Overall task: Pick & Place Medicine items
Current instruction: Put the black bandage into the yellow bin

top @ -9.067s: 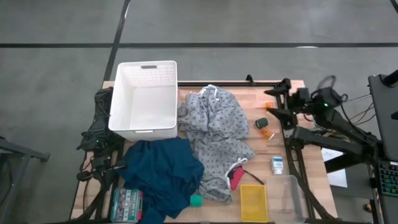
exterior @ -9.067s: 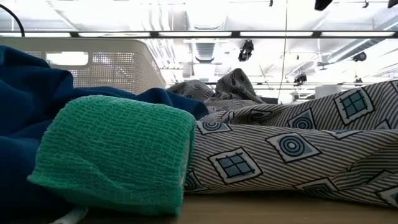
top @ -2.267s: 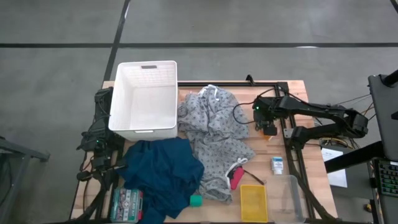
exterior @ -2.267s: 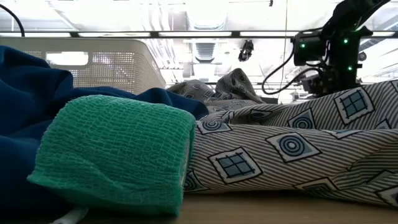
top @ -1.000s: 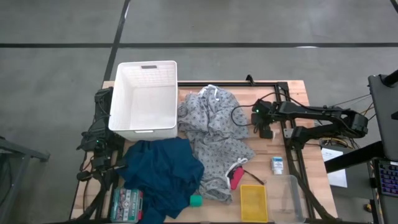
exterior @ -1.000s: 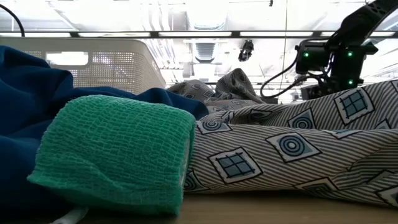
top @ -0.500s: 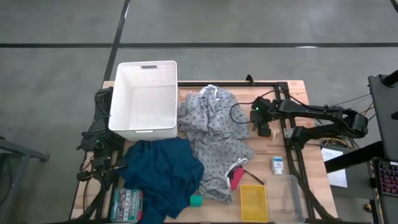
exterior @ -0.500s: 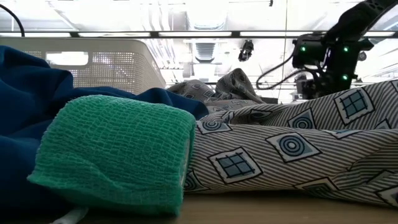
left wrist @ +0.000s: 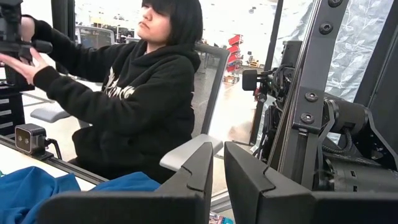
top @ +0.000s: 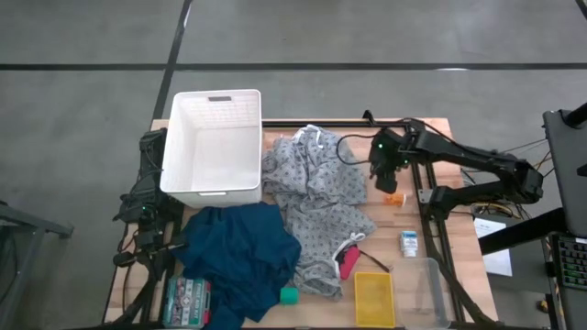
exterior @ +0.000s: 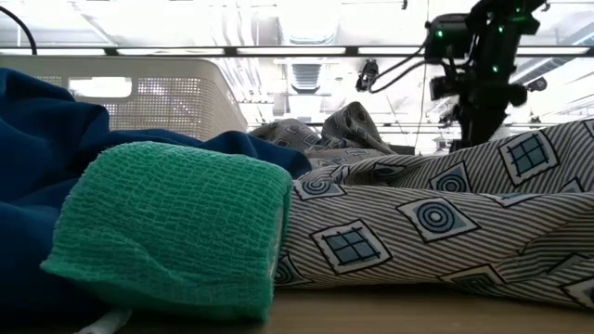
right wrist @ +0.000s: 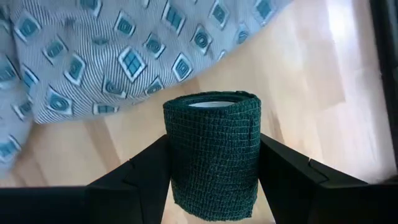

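My right gripper (top: 382, 174) hangs above the table's far right part, shut on a dark green bandage roll (right wrist: 214, 149), beside the patterned grey cloth (top: 316, 197). On the wood below it lies a tiny orange piece (top: 393, 197). Nearer the front lies the small white carton with blue print (top: 409, 243), flat on the table. My left gripper (left wrist: 217, 168) is parked level at the table's left edge, shut, with nothing between its fingers. My right gripper pinches the roll's curved side wall (right wrist: 177, 155) between its two fingers (right wrist: 146, 171), one on each side. The fingers come from above, pointing steeply down, and the roll's axis runs along them. The roll is lifted clear of the table.
A white basket (top: 213, 147) stands at the far left and a blue cloth (top: 240, 252) lies in front of it. A yellow tray (top: 374, 298) and a clear bin (top: 431, 289) stand at the front right. A person (left wrist: 143, 93) sits beyond the table.
My right gripper has come down and lifted the bandage roll from the table, shifted a little toward the front edge and rolled about its wrist. The roll is now lifted clear, and the orange piece shows on the wood below it.
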You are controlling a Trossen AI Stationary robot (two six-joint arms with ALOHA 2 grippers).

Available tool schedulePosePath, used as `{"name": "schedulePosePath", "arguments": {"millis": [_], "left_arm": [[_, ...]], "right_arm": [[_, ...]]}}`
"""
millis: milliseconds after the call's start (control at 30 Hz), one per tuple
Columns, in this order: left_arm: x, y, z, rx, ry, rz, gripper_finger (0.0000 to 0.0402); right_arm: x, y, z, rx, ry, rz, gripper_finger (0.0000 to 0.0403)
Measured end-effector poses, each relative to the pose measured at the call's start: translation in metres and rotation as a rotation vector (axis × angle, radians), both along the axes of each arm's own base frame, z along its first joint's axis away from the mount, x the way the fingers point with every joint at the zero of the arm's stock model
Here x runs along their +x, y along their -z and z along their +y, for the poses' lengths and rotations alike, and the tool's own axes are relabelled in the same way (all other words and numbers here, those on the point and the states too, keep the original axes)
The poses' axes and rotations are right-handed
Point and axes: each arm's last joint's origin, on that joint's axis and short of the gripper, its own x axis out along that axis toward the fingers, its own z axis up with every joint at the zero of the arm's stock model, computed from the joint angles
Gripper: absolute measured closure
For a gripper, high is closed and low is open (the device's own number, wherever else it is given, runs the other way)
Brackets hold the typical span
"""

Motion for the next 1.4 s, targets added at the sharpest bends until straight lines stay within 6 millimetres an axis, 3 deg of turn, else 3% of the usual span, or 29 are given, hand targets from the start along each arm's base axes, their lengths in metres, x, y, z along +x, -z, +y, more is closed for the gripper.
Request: {"name": "schedulePosePath", "arguments": {"millis": [300,567,867,1067,1400], "left_arm": [[0.000,0.000,0.000,0.000,0.000,0.000,0.0355],[0.000,0.000,0.000,0.000,0.000,0.000,0.0355],[0.000,0.000,0.000,0.000,0.000,0.000,0.0355],[0.000,0.000,0.000,0.000,0.000,0.000,0.0354],[0.000,0.000,0.000,0.000,0.000,0.000,0.0354]], "right_arm": [[0.003,-0.027,0.010,0.105,0.065,-0.052,0.0195],[0.008,-0.035,0.032,0.141,0.077,-0.032,0.0195],[0.014,-0.037,0.068,0.184,0.013,-0.008,0.0195],[0.019,-0.037,0.100,0.186,-0.147,-0.021,0.0195],[0.020,-0.039,0.138,0.238,-0.198,-0.086,0.0195]]}}
